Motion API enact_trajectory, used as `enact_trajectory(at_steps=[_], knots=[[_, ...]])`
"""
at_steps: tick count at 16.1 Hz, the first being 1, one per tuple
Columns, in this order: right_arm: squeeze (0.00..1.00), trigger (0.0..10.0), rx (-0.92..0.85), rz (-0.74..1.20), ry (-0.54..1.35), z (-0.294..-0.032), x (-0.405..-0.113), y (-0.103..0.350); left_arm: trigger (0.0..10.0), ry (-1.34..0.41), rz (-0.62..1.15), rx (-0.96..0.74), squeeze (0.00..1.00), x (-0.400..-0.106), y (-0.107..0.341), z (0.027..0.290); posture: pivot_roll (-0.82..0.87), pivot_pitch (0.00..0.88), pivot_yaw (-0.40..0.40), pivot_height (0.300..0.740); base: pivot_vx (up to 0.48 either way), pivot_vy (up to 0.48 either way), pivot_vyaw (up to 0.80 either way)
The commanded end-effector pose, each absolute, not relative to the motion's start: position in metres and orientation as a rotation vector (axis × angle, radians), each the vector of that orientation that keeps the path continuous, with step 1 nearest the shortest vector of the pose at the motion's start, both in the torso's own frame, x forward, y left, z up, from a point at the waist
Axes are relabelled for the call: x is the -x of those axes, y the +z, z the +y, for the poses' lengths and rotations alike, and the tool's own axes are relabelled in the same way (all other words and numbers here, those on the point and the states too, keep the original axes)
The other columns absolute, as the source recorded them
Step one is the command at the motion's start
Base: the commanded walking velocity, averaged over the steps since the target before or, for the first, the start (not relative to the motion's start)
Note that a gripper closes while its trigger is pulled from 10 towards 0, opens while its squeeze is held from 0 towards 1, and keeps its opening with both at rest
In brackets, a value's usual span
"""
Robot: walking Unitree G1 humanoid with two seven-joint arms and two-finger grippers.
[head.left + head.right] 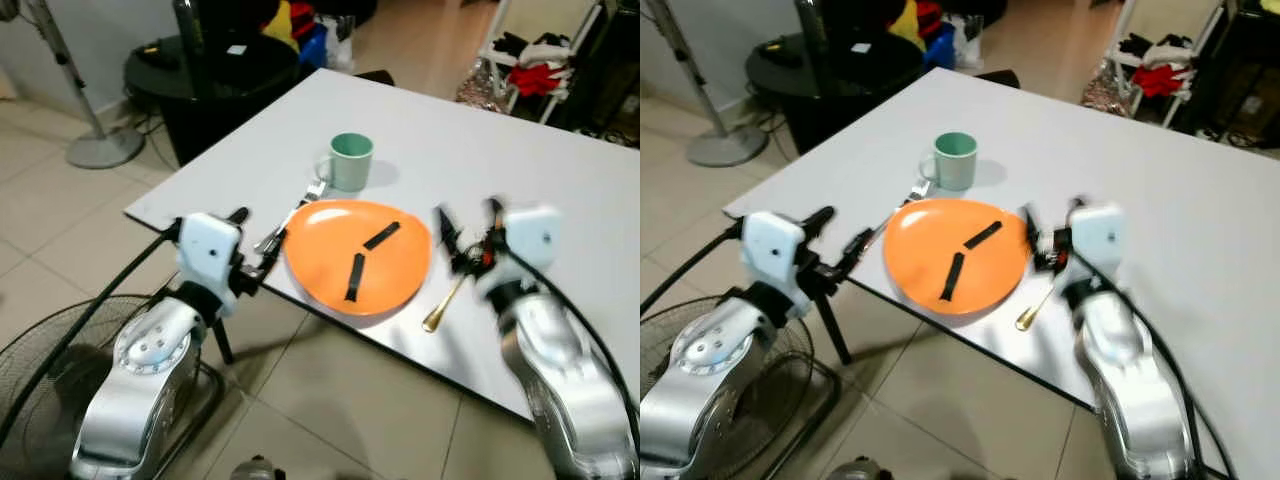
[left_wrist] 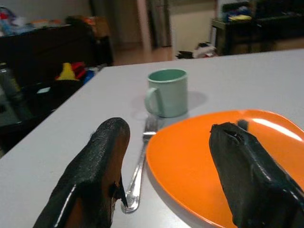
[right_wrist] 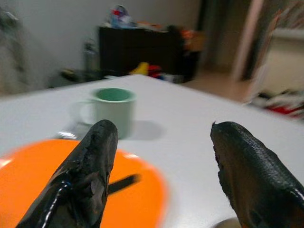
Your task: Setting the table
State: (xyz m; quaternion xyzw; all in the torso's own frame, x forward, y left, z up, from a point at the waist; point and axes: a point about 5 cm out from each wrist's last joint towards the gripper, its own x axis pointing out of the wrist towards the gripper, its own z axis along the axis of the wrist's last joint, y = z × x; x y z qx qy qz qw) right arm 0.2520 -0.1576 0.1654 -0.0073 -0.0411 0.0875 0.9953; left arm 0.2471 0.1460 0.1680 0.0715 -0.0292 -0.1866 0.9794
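Both grippers hover with their black fingers spread apart and nothing between them. One, the left gripper (image 1: 255, 240), sits at the near-left edge of the white table (image 1: 560, 200), just beside the handle end of a fork (image 1: 290, 218); in the left wrist view its fingers (image 2: 92, 175) frame the fork (image 2: 140, 166) and the plate rim without touching either. Opposite it, the right gripper (image 1: 468, 235) hangs just right of the plate, above the table near a spoon (image 1: 445, 302), and is blurred in the head views. In the right wrist view its fingers (image 3: 80, 175) stand wide, with the mug (image 3: 111, 110) and the plate (image 3: 42, 185) beyond them.

Between the grippers lies one orange plate (image 1: 358, 255) near the table's front edge. On it rest two short black strips (image 1: 366, 257), set at an angle to each other; what they are cannot be told. One pale green mug (image 1: 348, 162) stands upright just behind the plate, its handle toward the left; its inside looks bare as far as can be seen.

One silver fork lies along the plate's left side, tines near the mug. One gold-coloured spoon lies along the plate's right side, handle toward the front edge.

Off the table, a fan (image 1: 60, 350) rests on the tiled floor (image 1: 330, 410) at lower left.
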Motion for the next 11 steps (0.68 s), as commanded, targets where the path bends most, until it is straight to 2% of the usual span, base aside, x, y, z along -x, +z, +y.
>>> enact_trajectory(at_steps=[1, 2, 4, 6, 11], knots=[[0.00, 10.0, 0.012, -0.102, 0.218, -0.148, -0.248, 0.172, 10.0, -0.334, -0.068, -0.131, 0.00, -0.242, 0.171, 0.148, 0.16, 0.000, 0.023, 0.727, 0.000, 0.000, 0.00], [0.00, 10.0, 0.060, -0.101, 0.236, -0.144, -0.247, 0.171, 10.0, -0.324, -0.065, -0.118, 0.00, -0.239, 0.170, 0.147, 0.16, 0.000, 0.023, 0.727, 0.000, 0.000, 0.00], [0.00, 10.0, 0.077, -0.090, 0.297, -0.136, -0.242, 0.170, 10.0, -0.317, -0.057, -0.140, 0.00, -0.235, 0.166, 0.145, 0.15, 0.000, 0.029, 0.727, 0.000, 0.000, 0.80], [0.00, 10.0, 0.025, -0.063, 0.359, -0.132, -0.233, 0.171, 10.0, -0.290, -0.062, -0.148, 0.00, -0.233, 0.166, 0.142, 0.15, 0.000, 0.034, 0.727, 0.000, 0.000, 0.80], [0.00, 10.0, -0.013, -0.046, 0.393, -0.118, -0.233, 0.174, 10.0, -0.278, -0.048, -0.152, 0.00, -0.232, 0.164, 0.140, 0.13, 0.000, 0.042, 0.727, 0.000, 0.000, 0.80]])
